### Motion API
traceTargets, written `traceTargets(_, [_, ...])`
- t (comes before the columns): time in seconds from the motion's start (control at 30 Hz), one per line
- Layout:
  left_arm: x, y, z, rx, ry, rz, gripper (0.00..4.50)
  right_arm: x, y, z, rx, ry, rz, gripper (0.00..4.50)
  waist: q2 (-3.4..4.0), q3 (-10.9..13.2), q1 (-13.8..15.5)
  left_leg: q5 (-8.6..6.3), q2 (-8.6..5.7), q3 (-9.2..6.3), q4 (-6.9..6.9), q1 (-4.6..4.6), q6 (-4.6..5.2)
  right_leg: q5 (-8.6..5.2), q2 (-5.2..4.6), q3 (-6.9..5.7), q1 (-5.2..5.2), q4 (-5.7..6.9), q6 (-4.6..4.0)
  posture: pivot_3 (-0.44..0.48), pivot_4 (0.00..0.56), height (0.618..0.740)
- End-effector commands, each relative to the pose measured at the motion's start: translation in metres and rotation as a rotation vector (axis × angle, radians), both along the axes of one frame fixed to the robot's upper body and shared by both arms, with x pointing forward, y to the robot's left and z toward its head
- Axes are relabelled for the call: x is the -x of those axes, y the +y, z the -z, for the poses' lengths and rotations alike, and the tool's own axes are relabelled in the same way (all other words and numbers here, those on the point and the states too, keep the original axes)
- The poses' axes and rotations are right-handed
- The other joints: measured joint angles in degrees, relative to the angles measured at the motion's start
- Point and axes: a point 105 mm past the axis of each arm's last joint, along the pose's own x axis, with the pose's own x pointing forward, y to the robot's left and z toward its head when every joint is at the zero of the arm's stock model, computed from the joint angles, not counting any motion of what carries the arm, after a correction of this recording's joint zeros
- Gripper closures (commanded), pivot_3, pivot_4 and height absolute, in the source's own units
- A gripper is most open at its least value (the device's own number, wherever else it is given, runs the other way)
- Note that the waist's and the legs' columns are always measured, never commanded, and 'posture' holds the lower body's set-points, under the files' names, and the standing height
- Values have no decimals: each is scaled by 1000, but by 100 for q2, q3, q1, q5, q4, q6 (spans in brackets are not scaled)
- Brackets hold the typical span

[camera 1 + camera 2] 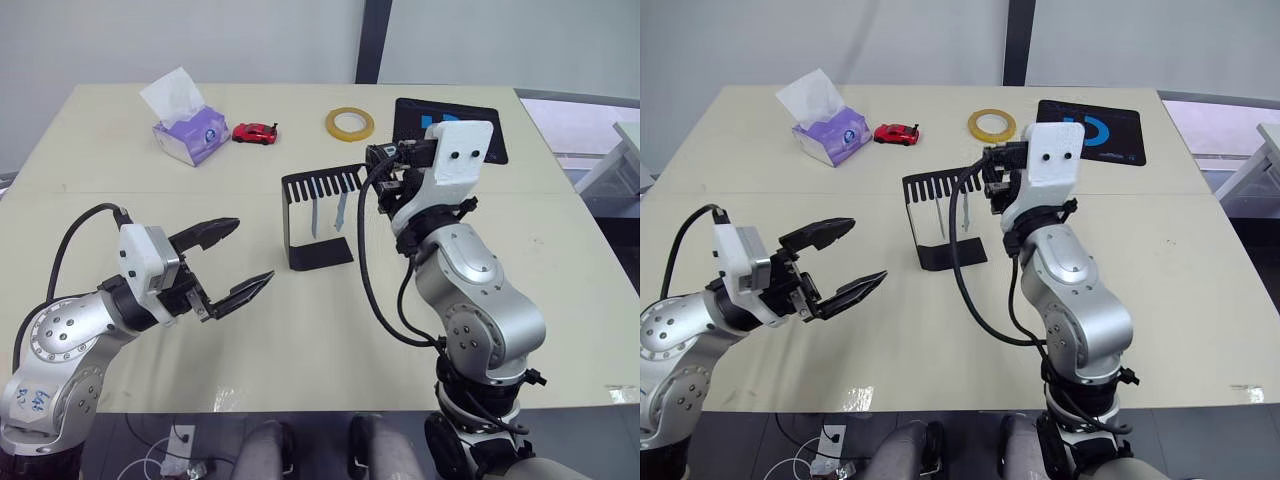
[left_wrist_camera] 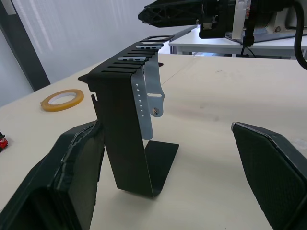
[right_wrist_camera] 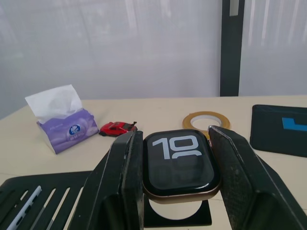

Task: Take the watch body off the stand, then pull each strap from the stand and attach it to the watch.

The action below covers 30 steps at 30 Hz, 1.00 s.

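The black stand is upright mid-table, its slotted top facing me. Two pale straps hang side by side from the slots; the left wrist view shows them against the stand. My right gripper is shut on the watch body, whose dark screen shows white digits, just above the round hole at the stand's right end. In the left eye view that gripper is at the stand's right top corner. My left gripper is open and empty, left of the stand and a short way from it.
At the back of the table are a purple tissue box, a red toy car, a yellow tape roll and a black mousepad partly hidden by my right arm. A black cable loops off that arm.
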Motion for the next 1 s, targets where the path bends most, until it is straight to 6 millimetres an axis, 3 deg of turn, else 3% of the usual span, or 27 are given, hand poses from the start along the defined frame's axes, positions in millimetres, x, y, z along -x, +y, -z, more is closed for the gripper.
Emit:
traceTargets(0.03, [7, -7, -8, -2, -51, 51, 0, 23, -23, -26, 15, -160, 37, 2833, 0, 0, 11, -1, 0, 1, 0, 0, 1, 0, 0, 0, 0, -1, 0, 0, 150, 740])
traceTargets(0.23, [7, -18, -1, -23, -47, 152, 0, 45, -49, -19, 95, -196, 92, 2833, -1, 0, 18, -5, -1, 5, 1, 0, 3, 0, 0, 3, 0, -5, 0, 0, 150, 740])
traceTargets(0.4, [4, -26, 1, -27, -54, 230, 0, 54, -67, 10, 155, -111, 126, 2833, -2, -1, 3, -7, 5, 9, 1, 4, -1, 0, 4, 7, 0, -14, 0, 0, 150, 740])
traceTargets(0.53, [6, -41, 9, -41, -37, 330, 0, 53, -81, 53, 160, 15, 165, 2833, -4, -2, 22, -7, 7, 18, -2, 5, -2, 0, 7, 19, -11, -13, 0, 0, 150, 740])
traceTargets(0.63, [18, -57, 31, -110, -7, 444, 0, 55, -87, 105, 213, 135, 165, 2833, -10, -6, 23, -8, 0, 24, 0, 4, 3, 0, 14, 21, -12, -14, 0, 0, 150, 740])
traceTargets(0.7, [21, -65, 36, -84, 13, 472, 0, 58, -93, 128, 209, 181, 184, 2833, -11, -6, 19, -12, -8, 28, 1, 7, 10, 0, 15, 21, -8, -17, 1, 0, 150, 740])
traceTargets(1.0, [29, -70, 46, -54, 60, 511, 0, 69, -104, 174, 212, 267, 219, 2833, -11, -6, 21, -16, 17, 27, 5, 14, -4, 0, 7, 36, -10, -13, 0, 0, 150, 740])
